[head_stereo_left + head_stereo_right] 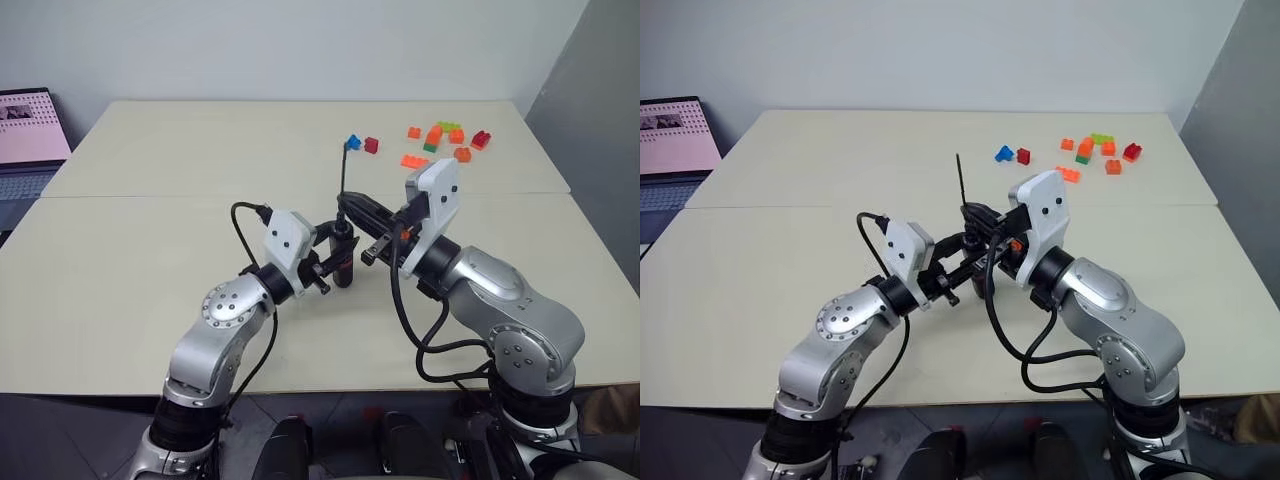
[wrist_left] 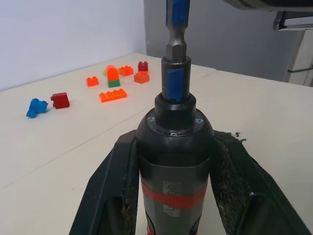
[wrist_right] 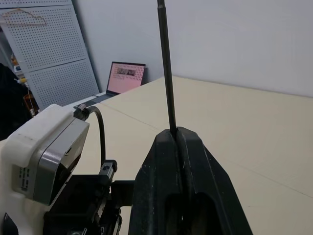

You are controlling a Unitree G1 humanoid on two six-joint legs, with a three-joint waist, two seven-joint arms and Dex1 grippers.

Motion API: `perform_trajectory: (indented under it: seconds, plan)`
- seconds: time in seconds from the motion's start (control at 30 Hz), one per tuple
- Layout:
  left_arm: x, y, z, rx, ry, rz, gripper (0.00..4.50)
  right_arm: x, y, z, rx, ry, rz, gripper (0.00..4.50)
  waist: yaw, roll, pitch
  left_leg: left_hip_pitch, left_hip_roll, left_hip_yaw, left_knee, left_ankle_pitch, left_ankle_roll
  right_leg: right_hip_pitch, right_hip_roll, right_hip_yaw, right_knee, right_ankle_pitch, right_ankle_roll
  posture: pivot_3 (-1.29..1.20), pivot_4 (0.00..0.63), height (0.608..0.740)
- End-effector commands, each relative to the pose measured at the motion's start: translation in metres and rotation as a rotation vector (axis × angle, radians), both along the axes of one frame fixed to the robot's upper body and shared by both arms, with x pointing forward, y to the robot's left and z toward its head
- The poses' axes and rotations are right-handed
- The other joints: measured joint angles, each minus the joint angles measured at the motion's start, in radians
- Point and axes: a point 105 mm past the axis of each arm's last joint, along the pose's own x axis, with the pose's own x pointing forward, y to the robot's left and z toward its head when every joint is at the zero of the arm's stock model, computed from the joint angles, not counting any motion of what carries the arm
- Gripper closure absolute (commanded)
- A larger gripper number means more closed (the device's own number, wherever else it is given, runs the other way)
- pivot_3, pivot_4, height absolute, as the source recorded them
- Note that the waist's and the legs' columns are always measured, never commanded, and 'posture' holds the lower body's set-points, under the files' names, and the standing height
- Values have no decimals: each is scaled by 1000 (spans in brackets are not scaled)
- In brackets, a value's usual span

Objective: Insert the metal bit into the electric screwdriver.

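Your two arms meet over the pale table [image 1: 150,230], forearms angled inward so the grippers face each other above its near half; beyond the right gripper [image 1: 352,208], towards the far right of the table, lies a scatter of toy bricks [image 1: 445,140], and a laptop [image 1: 30,140] sits well off past the left arm; your left gripper [image 2: 171,196] is clamped on the electric screwdriver [image 2: 173,161], holding it upright with its red band between the fingers [image 2: 110,196] and its socket end up; in that socket you can see the hex base of the metal bit [image 3: 166,73] seated; your right gripper is closed on the bit just above the screwdriver, the thin rod rising straight up out of its pinched fingers [image 3: 161,186].
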Motion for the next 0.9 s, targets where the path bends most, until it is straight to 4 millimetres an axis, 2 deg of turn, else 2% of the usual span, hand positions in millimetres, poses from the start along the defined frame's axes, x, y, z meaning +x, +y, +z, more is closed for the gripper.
perform_trajectory:
  seconds: [0.03, 0.3, 0.57, 0.7, 0.9]
  plan:
    - [-2, 0, 20, -34, -74, 48, 2847, -4, 2, -3, -22, 7, 22, 4500, 0, 0, 0, 0, 0, 0, 0, 0, 0, 0, 0, 0, 0, 0, 0, 0, 150, 740]
    - [-2, -1, 29, -42, -121, 32, 2847, -5, 1, 16, 23, -82, 47, 4500, 0, 0, 0, -1, 0, 1, -1, 0, 0, -1, 0, 0, -1, 0, 0, 0, 150, 740]
    - [-3, -7, 48, -74, -215, 28, 2847, 10, -17, 51, 50, -198, 6, 4500, 1, 0, 0, -2, -1, 2, -3, 0, 0, -1, 0, 0, -3, 3, -4, 0, 150, 740]
    - [6, -7, 37, -69, -191, 62, 2847, 22, -24, 56, 24, -220, -14, 4500, 2, 0, 1, -2, -1, 2, -5, 0, 0, -1, -1, -1, -4, 3, -5, 0, 150, 740]
    - [17, -10, 31, -55, -160, 73, 2847, 25, -23, 54, -9, -195, 10, 4500, 1, 0, 1, -2, -1, 3, -5, 0, 0, -2, -1, -1, -4, 3, -5, 0, 150, 740]
